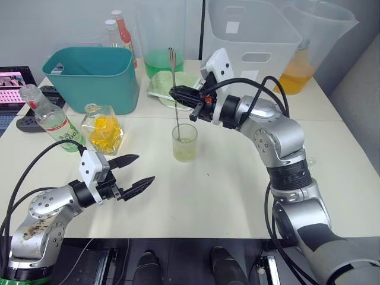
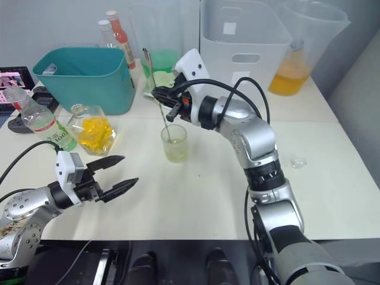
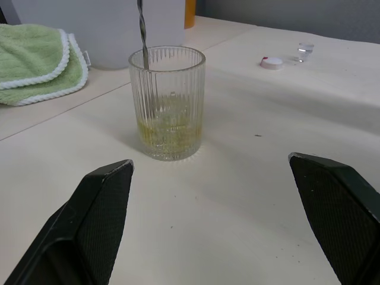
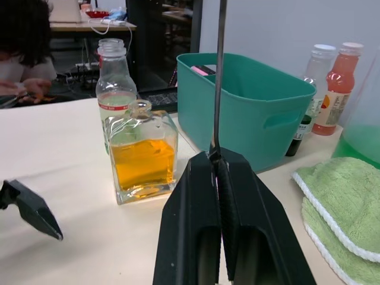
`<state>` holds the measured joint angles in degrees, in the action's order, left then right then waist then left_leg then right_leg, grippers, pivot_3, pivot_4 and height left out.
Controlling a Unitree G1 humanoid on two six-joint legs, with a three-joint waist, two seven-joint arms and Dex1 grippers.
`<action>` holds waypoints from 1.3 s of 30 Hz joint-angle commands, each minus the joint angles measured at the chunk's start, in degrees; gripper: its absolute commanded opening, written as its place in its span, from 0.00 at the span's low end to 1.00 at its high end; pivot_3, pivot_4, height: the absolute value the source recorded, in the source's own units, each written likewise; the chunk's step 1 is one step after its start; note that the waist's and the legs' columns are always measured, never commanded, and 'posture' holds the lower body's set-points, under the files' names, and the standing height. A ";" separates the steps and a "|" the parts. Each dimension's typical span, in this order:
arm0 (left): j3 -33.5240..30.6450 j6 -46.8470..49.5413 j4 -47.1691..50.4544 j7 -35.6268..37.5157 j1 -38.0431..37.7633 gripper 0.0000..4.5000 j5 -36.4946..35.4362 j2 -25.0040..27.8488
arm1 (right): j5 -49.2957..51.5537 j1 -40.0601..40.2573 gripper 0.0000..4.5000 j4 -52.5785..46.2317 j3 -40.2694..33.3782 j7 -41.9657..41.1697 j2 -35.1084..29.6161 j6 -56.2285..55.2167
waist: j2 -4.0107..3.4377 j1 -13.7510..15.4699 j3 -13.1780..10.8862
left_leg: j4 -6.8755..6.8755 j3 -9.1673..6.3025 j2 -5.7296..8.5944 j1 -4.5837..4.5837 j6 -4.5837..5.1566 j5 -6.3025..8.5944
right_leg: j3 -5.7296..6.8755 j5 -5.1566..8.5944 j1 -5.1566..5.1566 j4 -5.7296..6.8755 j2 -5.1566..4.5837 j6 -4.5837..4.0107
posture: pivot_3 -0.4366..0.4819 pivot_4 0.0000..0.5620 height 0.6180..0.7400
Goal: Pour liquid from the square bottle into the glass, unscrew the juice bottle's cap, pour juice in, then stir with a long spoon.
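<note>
Metal spoon (image 1: 174,95) pinched in right hand (image 1: 180,95), tip inside glass (image 1: 184,142); left hand (image 1: 135,173) wide.

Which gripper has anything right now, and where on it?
Right gripper holds the long spoon mid-handle, its lower end in the glass. Left gripper is open, holding nothing.

Silver jointed arms, black cables, black pincers

Spoon (image 1: 174,95) in glass (image 1: 184,142), sq. bottle (image 1: 103,127) left.
</note>
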<state>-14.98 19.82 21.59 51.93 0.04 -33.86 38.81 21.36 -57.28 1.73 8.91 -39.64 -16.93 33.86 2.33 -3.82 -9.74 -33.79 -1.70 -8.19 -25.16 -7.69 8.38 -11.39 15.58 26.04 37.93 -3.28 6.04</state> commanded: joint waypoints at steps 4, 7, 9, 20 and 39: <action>0.11 -1.14 -0.12 0.17 1.08 0.99 0.23 0.05 | 0.98 0.11 0.00 -5.89 -0.28 -2.95 -3.27 3.74 | 0.00 0.00 0.00 | 0.00 0.00 0.00 0.00 0.00 0.00 | 0.00 0.00 0.00 0.02 0.00 0.00 | 0.48 0.27 0.93; 0.13 -1.25 -0.50 0.21 1.56 0.99 0.08 -0.16 | 1.90 0.29 0.00 -7.13 -1.22 -2.22 -2.65 5.44 | 0.00 -0.05 0.00 | -0.01 -0.01 0.00 0.00 0.00 0.00 | 0.00 0.00 0.00 0.02 0.00 0.00 | 0.48 0.27 0.93; 0.48 -1.25 -0.65 0.19 1.99 0.99 0.10 -0.35 | 1.59 0.68 0.00 -7.95 -0.77 -2.35 -3.07 6.00 | 0.00 -0.06 0.00 | -0.01 -0.03 0.00 0.00 0.00 0.00 | 0.01 0.00 0.00 0.03 0.01 0.00 | 0.48 0.27 0.93; 0.31 -0.91 -1.95 0.27 2.96 0.99 -0.30 -0.27 | 2.95 0.59 0.00 -7.90 -1.64 -1.49 -5.06 13.63 | -0.01 -0.07 0.01 | -0.01 -0.05 0.00 0.00 0.01 0.00 | 0.02 0.01 0.00 0.05 0.01 -0.01 | 0.48 0.27 0.93; 1.51 -2.34 -2.96 0.19 3.55 0.99 1.26 -1.08 | 4.45 -4.77 0.00 -6.24 -1.39 -7.42 -9.03 16.00 | -0.01 -0.01 0.00 | -0.05 -0.05 0.00 0.00 0.00 0.00 | 0.02 0.01 -0.01 0.06 0.01 -0.01 | 0.48 0.27 0.93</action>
<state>-13.03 18.71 17.35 52.31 3.53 -32.57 37.84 24.01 -61.81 -1.96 8.53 -46.68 -25.62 48.71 2.32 -3.83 -9.74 -33.84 -1.75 -8.19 -25.16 -7.68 8.38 -11.37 15.59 26.03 37.99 -3.27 6.03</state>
